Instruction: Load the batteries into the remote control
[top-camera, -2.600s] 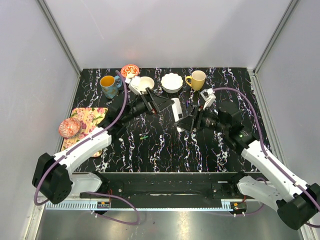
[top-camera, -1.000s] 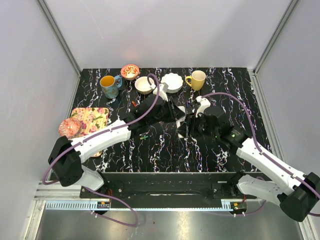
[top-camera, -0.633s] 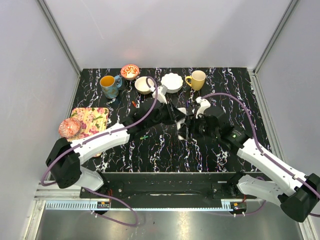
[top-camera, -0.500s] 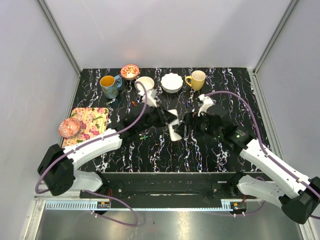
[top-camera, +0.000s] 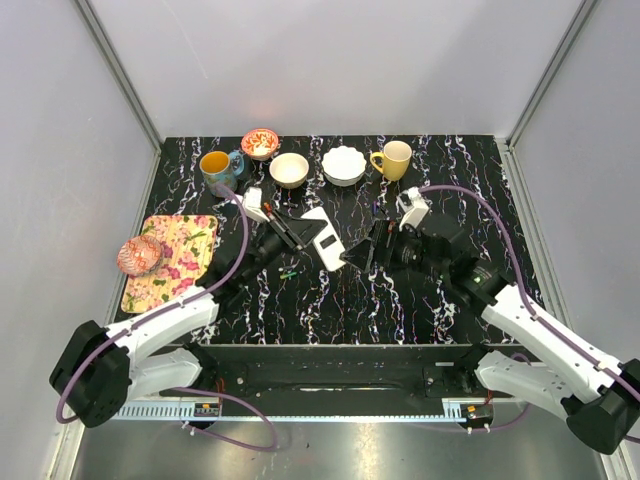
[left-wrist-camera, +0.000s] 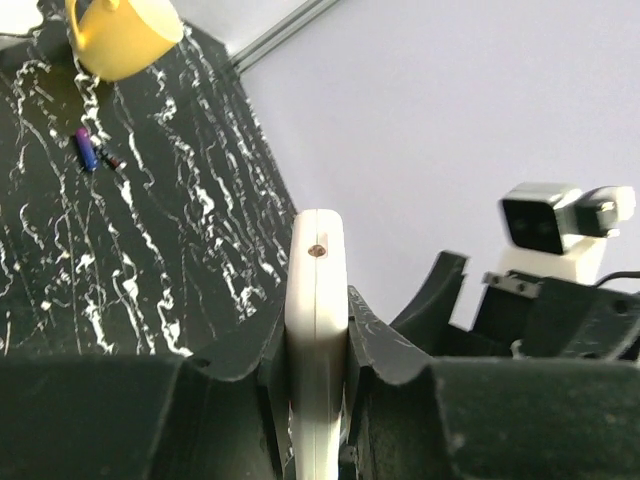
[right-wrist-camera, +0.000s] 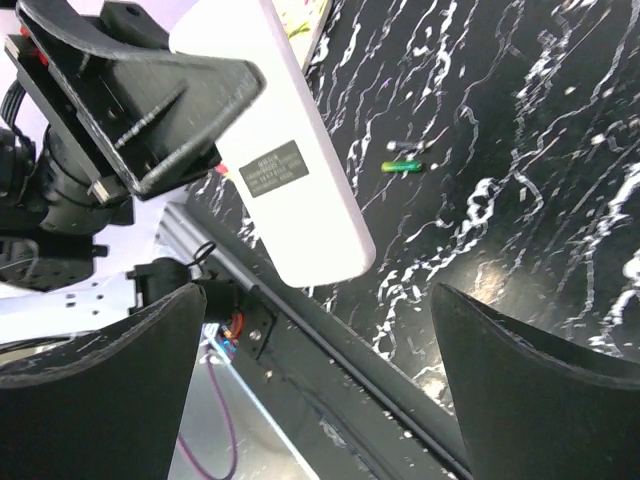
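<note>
1. The left claw is closed tight on the remote control, one black finger pressed to each flat side.
2. The remote control is held over the left-middle of the table, tilted, with its free end touching nothing.
3. From the right wrist camera the remote's white back shows, with a small grey label on it. The red face is not visible in any view.
4. The right claw is spread as wide as it goes and holds nothing. It sits just beside the free end of the remote, apart from it.
5. A green battery lies on the table, nearer the arms' bases than the remote.
6. A blue battery lies on the table near the yellow mug.
7. Along the far edge of the table stand a blue mug, a red bowl, a beige bowl, a white bowl and the yellow mug, left to right.
8. A flowered tray lies at the table's left edge, with a pink round object on its left side.
</note>
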